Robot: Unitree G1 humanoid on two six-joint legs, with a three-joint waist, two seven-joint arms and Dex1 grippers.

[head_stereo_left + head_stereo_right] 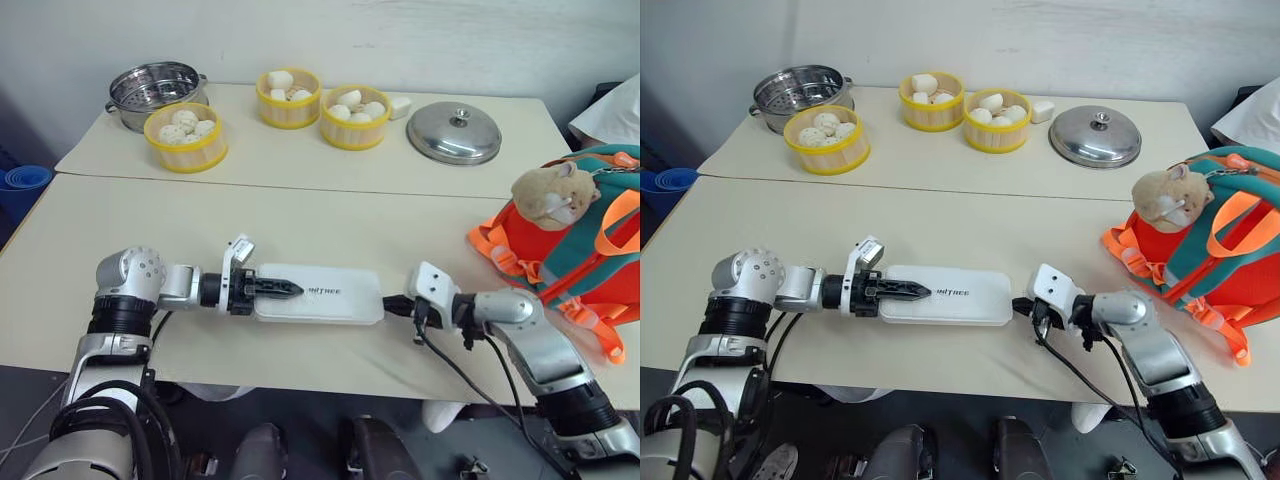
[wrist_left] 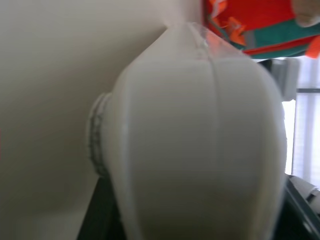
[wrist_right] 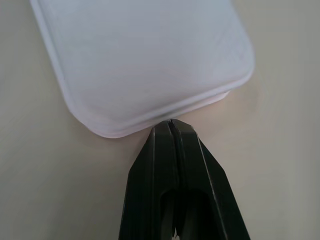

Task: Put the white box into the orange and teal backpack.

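Left eye view: the white box point(image 1: 320, 294) lies flat on the counter point(image 1: 300, 220), my left pincer point(image 1: 280, 288) pinching its near end, my right pincer point(image 3: 172, 131) pressed together touching its other end; the backpack point(image 1: 570, 250) sits well apart.

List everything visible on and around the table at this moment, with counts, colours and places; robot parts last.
white box: 1, glossy white, flat on the near table between the two arms
orange and teal backpack: 1, orange with teal trim, at the table's right edge
plush hamster: 1, tan, on the backpack
steamer baskets: 3, yellow-rimmed, holding white buns, on the far table
steel pot: 1, silver, far left corner
pot lid: 1, silver, far right
left gripper: 1, black, jaws over the box's left end
right gripper: 1, black, jaws shut, tips at the box's right end
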